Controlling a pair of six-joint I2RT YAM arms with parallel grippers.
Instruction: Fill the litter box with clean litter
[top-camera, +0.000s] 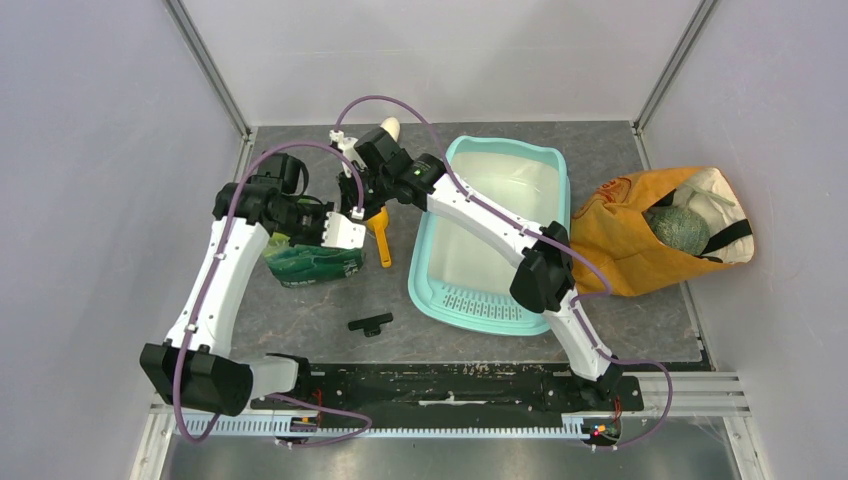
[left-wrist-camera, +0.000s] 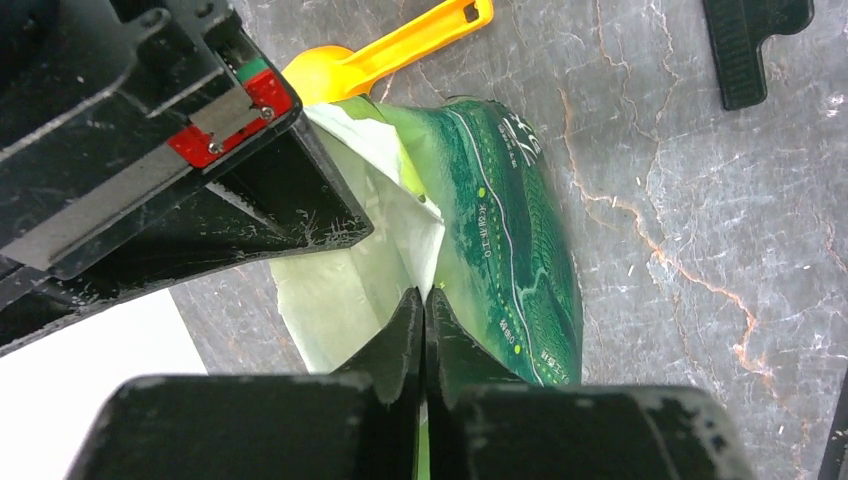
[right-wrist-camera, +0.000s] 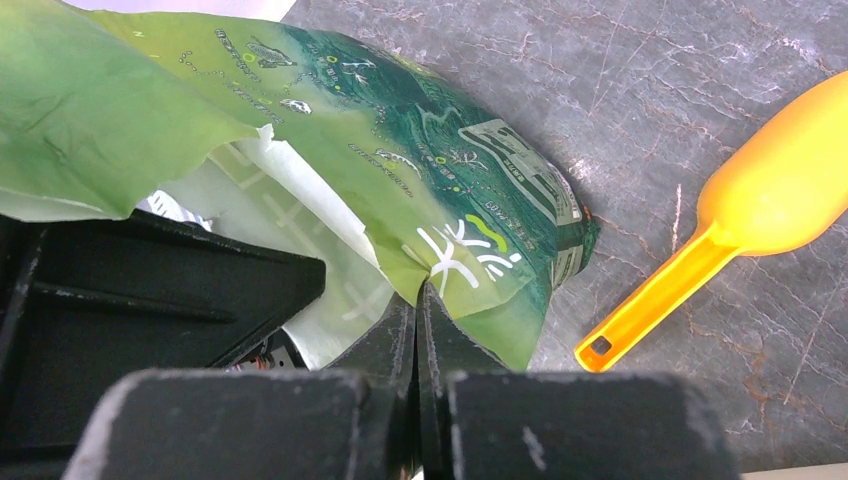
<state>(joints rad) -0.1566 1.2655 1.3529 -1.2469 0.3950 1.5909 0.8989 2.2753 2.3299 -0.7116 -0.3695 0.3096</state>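
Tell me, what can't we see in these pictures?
- The litter: none visible. Inside the green pouch, wrist views show only the pale lining; left claw and right claw cover the rest.
- Floor of the litter box: top view, right arm crosses it.
- Contents of the orange bag: top view, too small.

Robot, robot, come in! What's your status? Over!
Left tool and right tool shut on pouch. Litter box looks empty. Scoop beside pouch.
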